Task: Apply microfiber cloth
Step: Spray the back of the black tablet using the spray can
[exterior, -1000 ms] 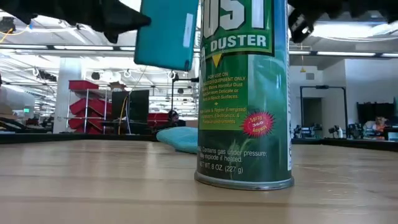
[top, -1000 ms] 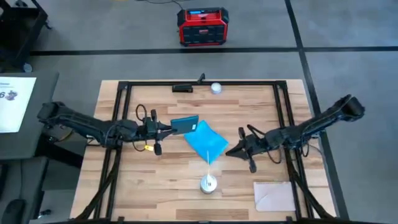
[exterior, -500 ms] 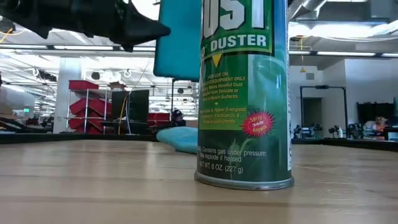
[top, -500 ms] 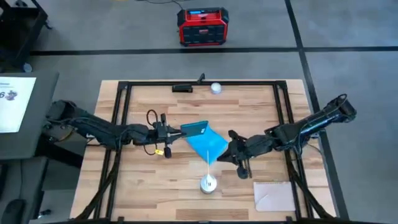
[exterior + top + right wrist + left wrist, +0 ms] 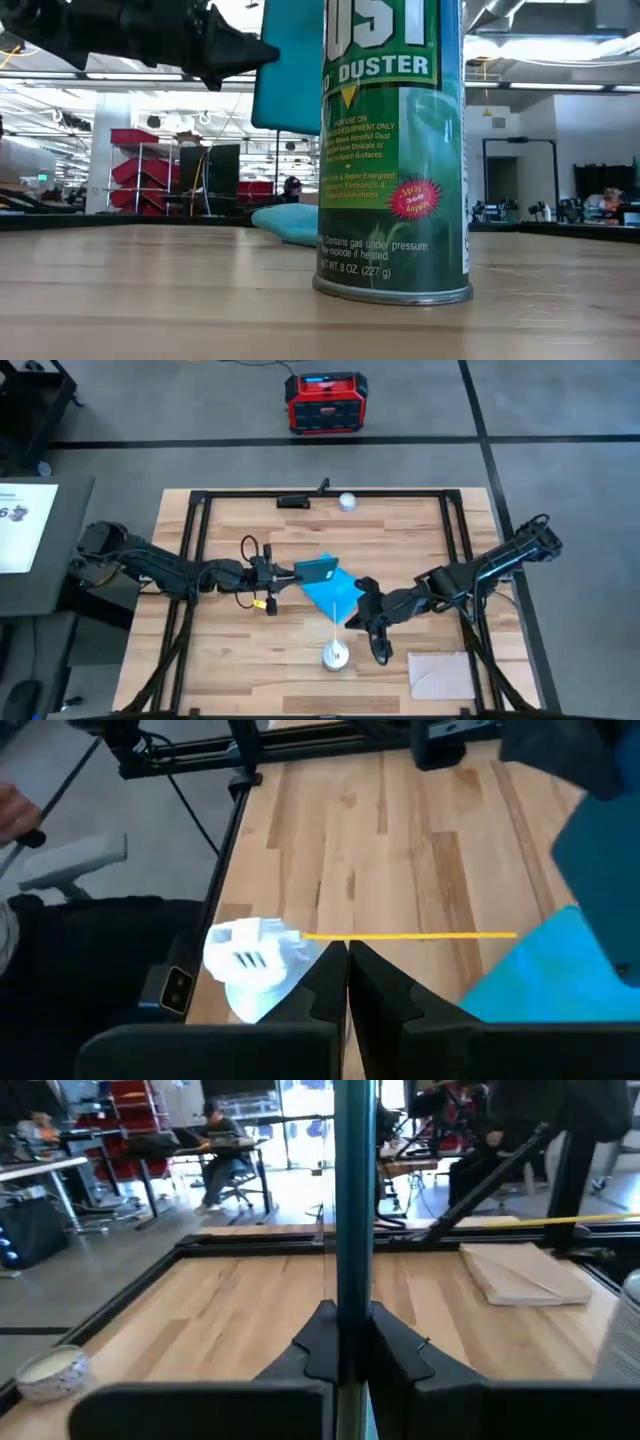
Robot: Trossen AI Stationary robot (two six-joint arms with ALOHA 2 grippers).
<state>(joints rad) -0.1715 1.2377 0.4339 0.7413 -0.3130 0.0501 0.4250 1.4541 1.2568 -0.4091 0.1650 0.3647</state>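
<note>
Left end effector (image 5: 290, 572) clamped on rigid teal-backed tablet (image 5: 317, 569), above sky-blue microfiber cloth (image 5: 338, 596); right end effector (image 5: 358, 608) closed, empty, beside cloth.

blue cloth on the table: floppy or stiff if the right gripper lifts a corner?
Probably floppy: the cloth lies soft and rumpled on the table. It looks light, so it would likely drape from the right gripper, and may drag rather than slide if pushed.
</note>
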